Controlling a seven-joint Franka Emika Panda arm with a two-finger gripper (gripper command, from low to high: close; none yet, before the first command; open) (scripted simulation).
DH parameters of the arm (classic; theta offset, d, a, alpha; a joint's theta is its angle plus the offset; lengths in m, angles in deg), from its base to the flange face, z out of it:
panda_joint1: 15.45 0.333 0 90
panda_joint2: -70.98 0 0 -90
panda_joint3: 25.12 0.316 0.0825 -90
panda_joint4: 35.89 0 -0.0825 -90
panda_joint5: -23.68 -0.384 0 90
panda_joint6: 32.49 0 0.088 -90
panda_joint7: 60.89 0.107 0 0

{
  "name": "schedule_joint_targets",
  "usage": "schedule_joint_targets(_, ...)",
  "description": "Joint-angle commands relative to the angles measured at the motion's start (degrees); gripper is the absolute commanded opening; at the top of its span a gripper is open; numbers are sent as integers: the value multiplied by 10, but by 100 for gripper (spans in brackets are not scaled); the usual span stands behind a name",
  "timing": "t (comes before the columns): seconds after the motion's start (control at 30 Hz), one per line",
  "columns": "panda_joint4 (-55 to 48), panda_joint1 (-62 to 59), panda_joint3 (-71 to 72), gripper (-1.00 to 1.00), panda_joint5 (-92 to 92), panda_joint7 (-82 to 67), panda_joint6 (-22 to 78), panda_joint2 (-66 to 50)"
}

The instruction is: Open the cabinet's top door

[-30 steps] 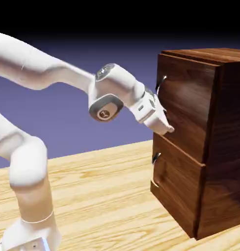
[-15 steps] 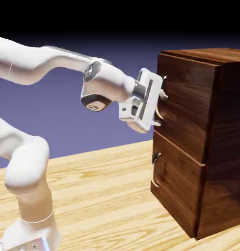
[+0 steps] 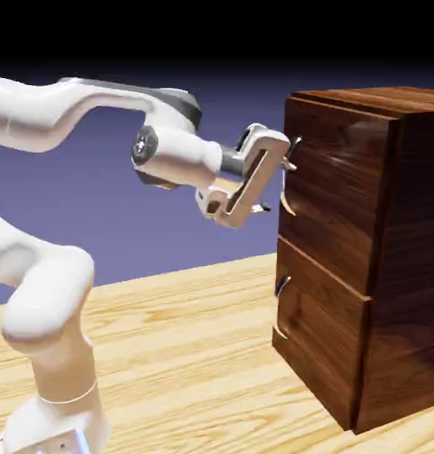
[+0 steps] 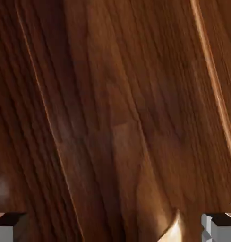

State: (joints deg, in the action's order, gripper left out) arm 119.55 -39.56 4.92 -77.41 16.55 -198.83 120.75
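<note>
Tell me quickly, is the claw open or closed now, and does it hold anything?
Claw: open, holding nothing; it faces the top door, with the handle near its fingertips.

Light wood-grain table (image 3: 185, 337) carries dark cabinet (image 3: 362, 266) at right, robot base (image 3: 56, 426) at lower left.

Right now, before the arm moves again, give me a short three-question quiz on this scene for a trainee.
1. True or false: the top door stands wide open.
2. What fills the hand view? A: the cabinet wood. B: the table. C: the backdrop.
3. Fill in: the gripper at the top door's handle has its jaws ____.

Key: 1 false; 2 A; 3 open.
</note>
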Motion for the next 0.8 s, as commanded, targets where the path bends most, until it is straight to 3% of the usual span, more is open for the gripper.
schedule_joint_targets(0.0, -1, -5, 9, 0, -25, 10, 2, 4)
schedule_joint_targets(0.77, -18, -129, 159, 0, -598, 218, 39, 103)
